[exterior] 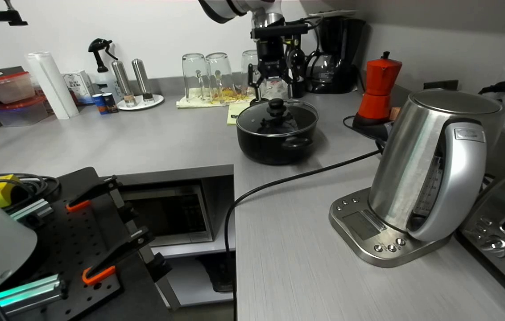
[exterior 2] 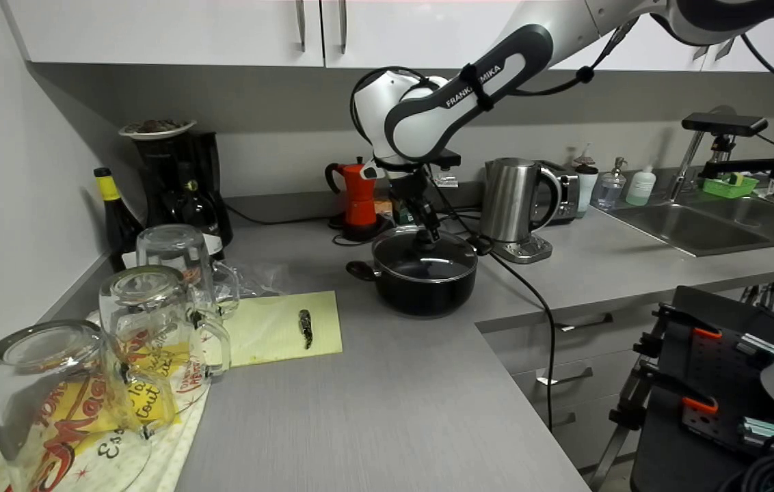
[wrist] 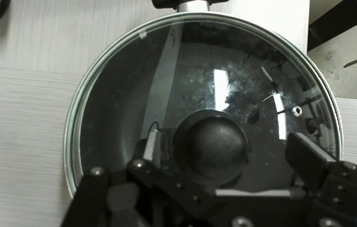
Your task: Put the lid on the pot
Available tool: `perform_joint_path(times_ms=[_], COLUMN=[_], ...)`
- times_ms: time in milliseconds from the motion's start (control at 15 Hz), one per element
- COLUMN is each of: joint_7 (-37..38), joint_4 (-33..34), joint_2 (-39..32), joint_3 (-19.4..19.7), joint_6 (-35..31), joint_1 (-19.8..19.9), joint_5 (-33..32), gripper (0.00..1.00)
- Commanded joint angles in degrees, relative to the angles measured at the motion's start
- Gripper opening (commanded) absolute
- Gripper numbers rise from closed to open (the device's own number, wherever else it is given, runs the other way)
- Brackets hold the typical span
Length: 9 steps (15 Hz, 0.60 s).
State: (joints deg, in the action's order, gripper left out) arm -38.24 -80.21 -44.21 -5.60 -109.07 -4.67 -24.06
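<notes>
Nearest the wrist camera, the gripper (wrist: pixel 229 146) has its black fingers spread wide apart, with the knob (wrist: pixel 213 143) of the clear-glass lid (wrist: pixel 194 94) showing between them; its dark linkage hides the lid's lower edge there. The lid sits on the black pot (exterior: pixel 261 147) on the counter (exterior: pixel 297 232); reflections obscure the pot's contents. The arm (exterior 2: pixel 438 119), cut off at the top in an exterior view, reads "FRANKA EMIKA". The word "tout" is legible on a cloth (exterior 2: pixel 178 441) partly covered by three glass mugs (exterior 2: pixel 148 321); the label on the steel kettle (exterior: pixel 397 178) is too small to read.
</notes>
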Motion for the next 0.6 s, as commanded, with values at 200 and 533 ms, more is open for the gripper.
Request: perform_joint_path(times_ms=[200,533], joint_7=[-2.19,-2.35], joint_4=[1.44,1.54], joint_2=[-1.09,-1.17], joint_3=[-0.15,-0.15], joint_6=[1.20,1.15], joint_1=[0.71,0.75], joint_5=[2.09,2.06], gripper=[0.67,0.28])
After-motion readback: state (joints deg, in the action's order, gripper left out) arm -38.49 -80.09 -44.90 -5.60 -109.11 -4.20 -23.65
